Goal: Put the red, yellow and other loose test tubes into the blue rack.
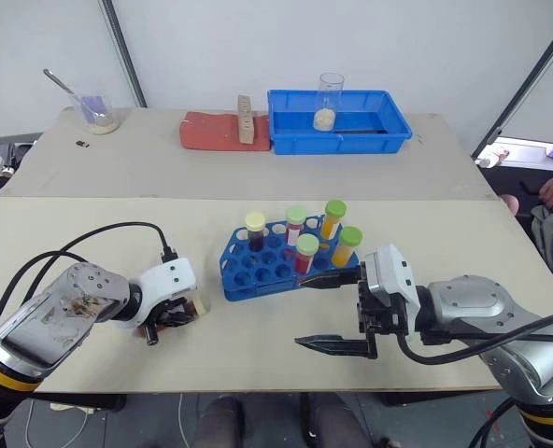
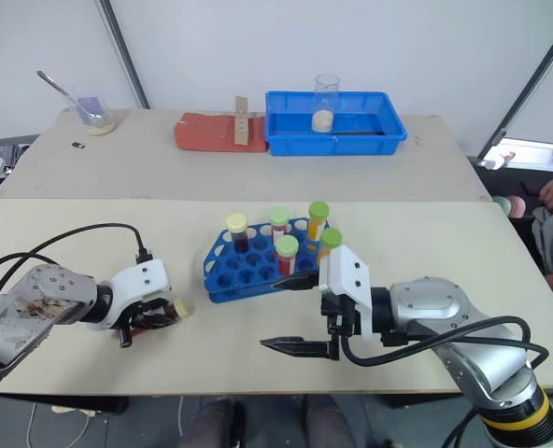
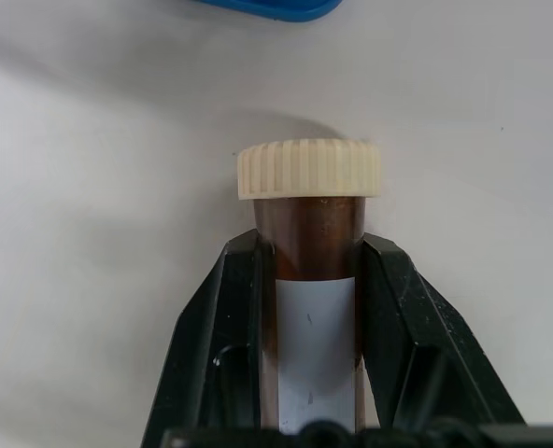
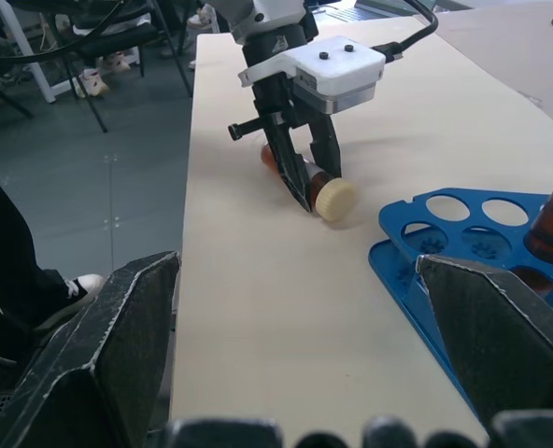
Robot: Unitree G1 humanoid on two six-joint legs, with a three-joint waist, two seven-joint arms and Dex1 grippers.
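L pincer (image 3: 306, 280) clenched on a loose tube (image 3: 310, 261) lying flat on the table (image 1: 99, 233), just left of the blue rack (image 1: 258, 269). Fingers (image 3: 216, 345) grip the body just below the cap (image 3: 309, 169), one each side.

R pincer (image 1: 337, 313) spread wide, holding nothing, hovering near rack's front right corner.

Step in hand, by my reading: lift tube, stand it upright, seat in a free hole.
- Lift straight up first; tube lies on its side, so wrist must rotate before insertion w/ cap on top.
- Grip sits high on tube, so lower end may swing; move slow.
- Front-left holes of rack look empty and nearest; aim there, away from seated tubes.
- R arm is close to rack; keep it clear of L approach path.

Tube appearance: cream ribbed screw cap, dark brown-red contents, white blank label along body. Rack holds five capped tubes (image 1: 306, 254) toward back/right: caps cream, green, light green; contents dark, red, orange.
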